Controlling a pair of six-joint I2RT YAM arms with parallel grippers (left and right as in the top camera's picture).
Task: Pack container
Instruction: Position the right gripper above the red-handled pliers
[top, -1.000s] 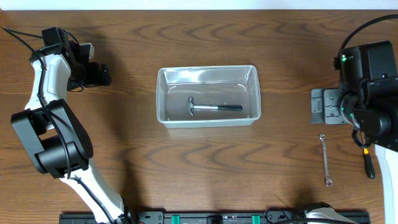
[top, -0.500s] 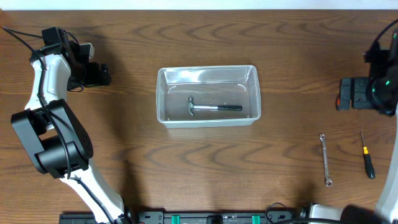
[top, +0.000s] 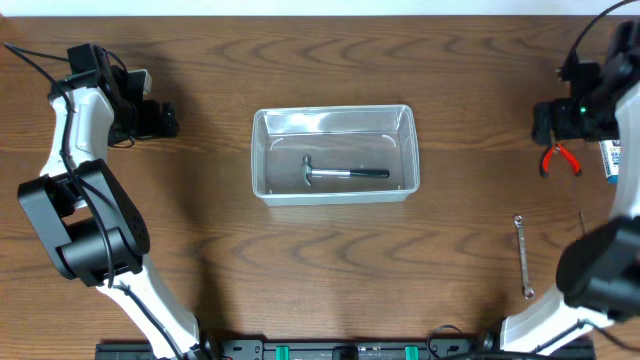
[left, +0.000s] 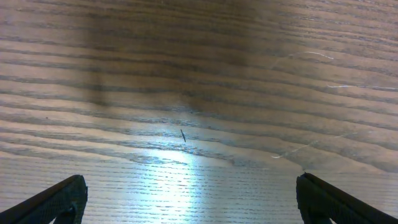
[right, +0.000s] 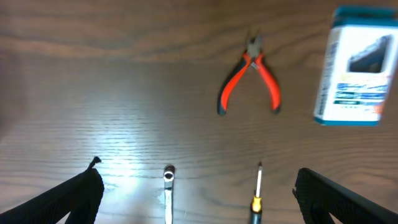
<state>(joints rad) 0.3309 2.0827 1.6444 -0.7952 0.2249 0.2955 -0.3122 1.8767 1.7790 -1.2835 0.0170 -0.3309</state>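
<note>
The clear plastic container (top: 259, 152) stands at the table's middle with a hammer (top: 345, 174) lying inside. My right gripper (top: 548, 122) is open and empty, raised above the far right of the table. Its wrist view shows its spread fingers (right: 199, 199), red-handled pliers (right: 252, 74), a wrench (right: 169, 186) and a screwdriver (right: 257, 194) on the wood. The pliers (top: 560, 160) and wrench (top: 523, 256) also show in the overhead view. My left gripper (top: 163, 122) is open and empty at the far left, over bare wood (left: 189, 199).
A small blue-and-white box (right: 354, 65) lies right of the pliers; it also shows in the overhead view (top: 610, 160). My right arm covers most of the right edge and hides the screwdriver from above. A black rail runs along the front edge (top: 340, 350).
My right arm has swung back and to the right, uncovering the pliers and the box and now covering the screwdriver from above. The left arm has not moved.
</note>
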